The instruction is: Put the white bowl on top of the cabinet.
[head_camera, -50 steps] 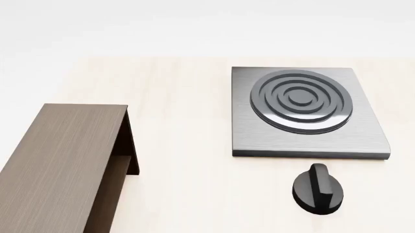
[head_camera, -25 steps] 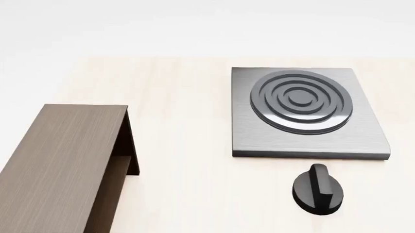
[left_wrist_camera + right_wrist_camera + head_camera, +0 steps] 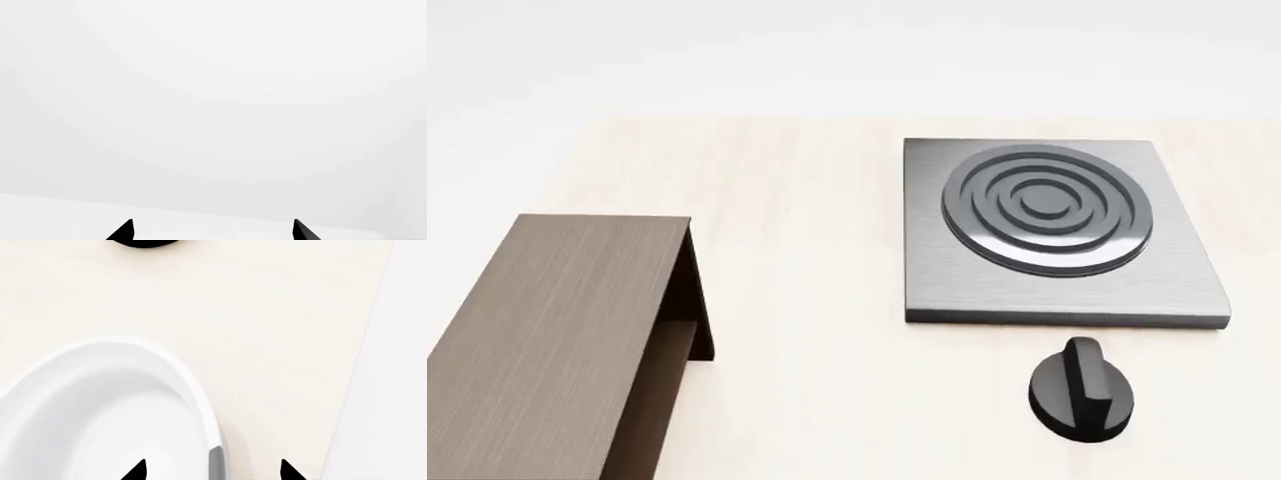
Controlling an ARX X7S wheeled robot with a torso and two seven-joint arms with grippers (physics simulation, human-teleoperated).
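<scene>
The white bowl (image 3: 100, 405) shows only in the right wrist view, standing on the pale wooden table. My right gripper (image 3: 212, 471) is open, one fingertip (image 3: 137, 471) over the bowl's inside and the other outside, with the bowl's wall between them. My left gripper (image 3: 212, 231) is open and empty, facing blank white background. The dark brown cabinet (image 3: 554, 330) lies at the left of the head view, its flat top bare and its open side facing right. Neither gripper nor the bowl shows in the head view.
A grey square stove plate (image 3: 961, 290) with a ringed burner sits at the right rear of the table. A black knob (image 3: 1078, 388) stands in front of it; its edge shows in the right wrist view (image 3: 143, 243). The table edge (image 3: 360, 370) runs close beside the bowl.
</scene>
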